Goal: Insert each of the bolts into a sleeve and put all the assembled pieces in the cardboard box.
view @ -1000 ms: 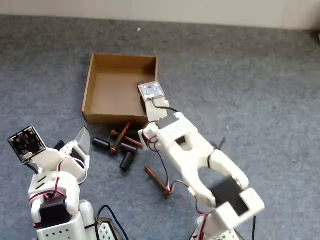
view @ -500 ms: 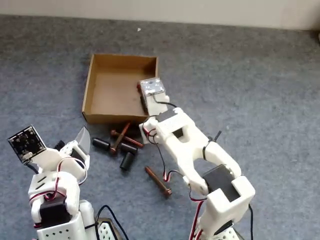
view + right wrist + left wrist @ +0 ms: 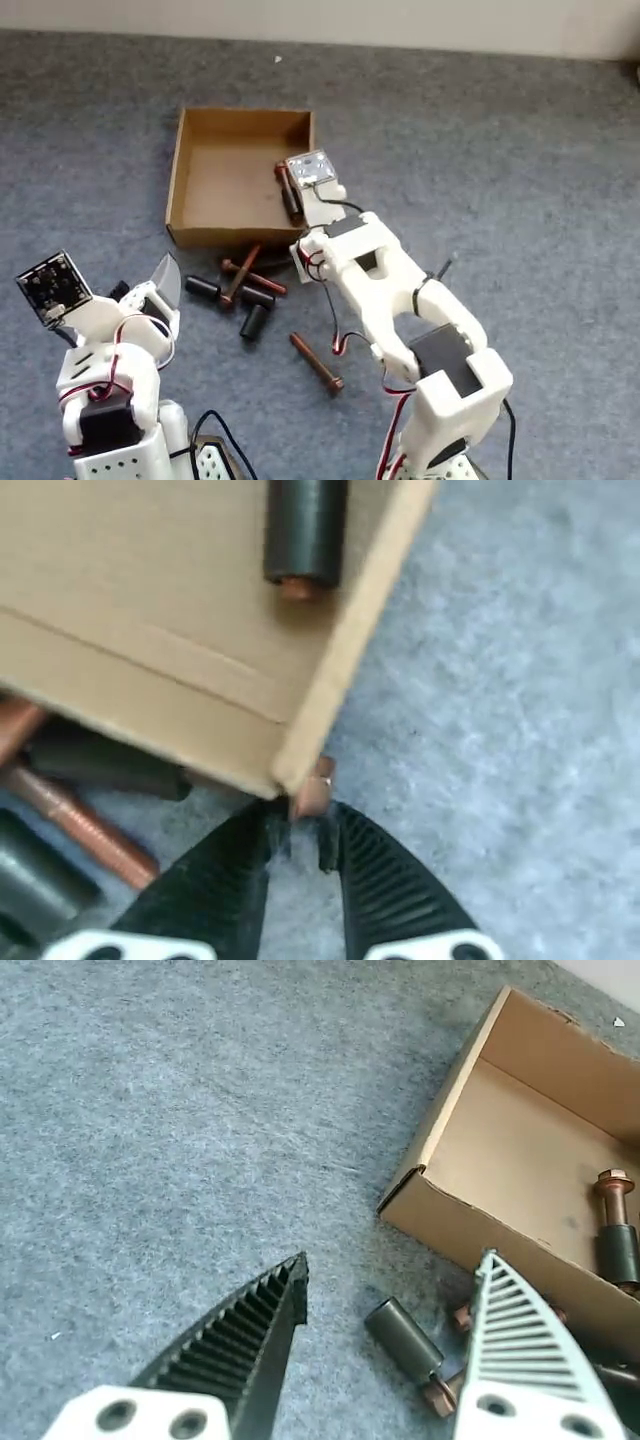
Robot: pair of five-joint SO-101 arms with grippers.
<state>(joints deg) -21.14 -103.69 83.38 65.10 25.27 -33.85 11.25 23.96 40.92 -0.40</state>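
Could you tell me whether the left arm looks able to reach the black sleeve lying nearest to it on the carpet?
Probably yes: the left claw is open, and the sleeve lies on bare carpet just ahead, nothing between.

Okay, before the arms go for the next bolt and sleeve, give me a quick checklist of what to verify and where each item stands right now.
1. One assembled piece, a copper bolt in a black sleeve, lies inside the brown cardboard box: ok.
2. The left gripper is open with nothing in it: ok.
3. A black cylindrical sleeve lies on the grey carpet just ahead of the left gripper, apart from the box: ok.
4. The right gripper is clear of the box: not ok, it sits right at the box's corner.
5. Every bolt is sleeved: not ok, a loose copper bolt and others lie on the carpet.
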